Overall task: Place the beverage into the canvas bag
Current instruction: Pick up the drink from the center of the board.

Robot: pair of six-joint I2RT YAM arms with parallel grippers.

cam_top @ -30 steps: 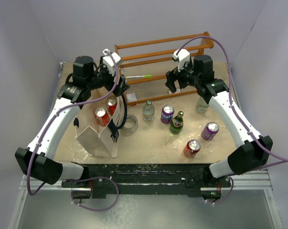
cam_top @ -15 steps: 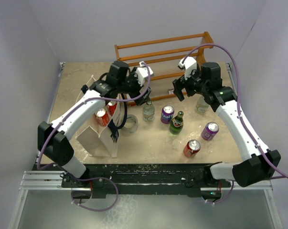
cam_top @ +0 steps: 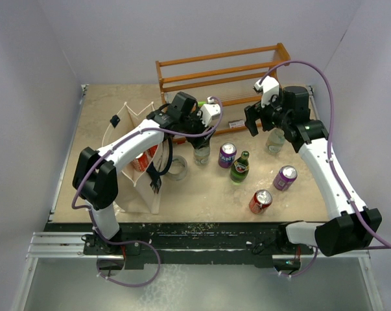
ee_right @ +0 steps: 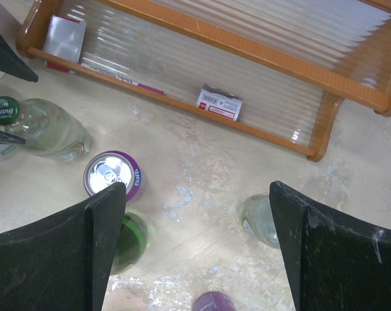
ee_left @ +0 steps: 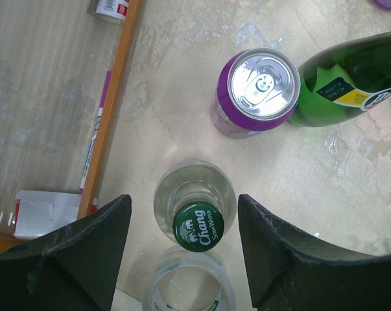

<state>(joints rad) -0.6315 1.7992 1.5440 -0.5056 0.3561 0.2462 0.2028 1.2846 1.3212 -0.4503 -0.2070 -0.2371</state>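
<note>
The cream canvas bag [cam_top: 138,189] with dark handles stands at the near left, and a red can [cam_top: 141,161] shows inside it. A clear soda bottle with a green cap [cam_top: 201,152] [ee_left: 198,223] stands just right of the bag. My left gripper [cam_top: 202,131] [ee_left: 182,208] hangs over this bottle, open, with one finger on each side of the cap and a gap on both sides. My right gripper [cam_top: 260,121] [ee_right: 196,194] is open above bare table, holding nothing.
A purple can [cam_top: 227,155] [ee_left: 257,91], a green bottle [cam_top: 240,167] [ee_left: 351,81], a second purple can [cam_top: 285,177] and a red can [cam_top: 260,201] stand mid-table. Another clear bottle [cam_top: 275,140] [ee_right: 263,220] is at the right. A tape roll [cam_top: 177,170] lies by the bag. A wooden rack [cam_top: 221,68] lines the back.
My left arm has swung from above the bag rightwards to over the clear bottle, and its jaws have narrowed. The right arm has drifted slightly right.
</note>
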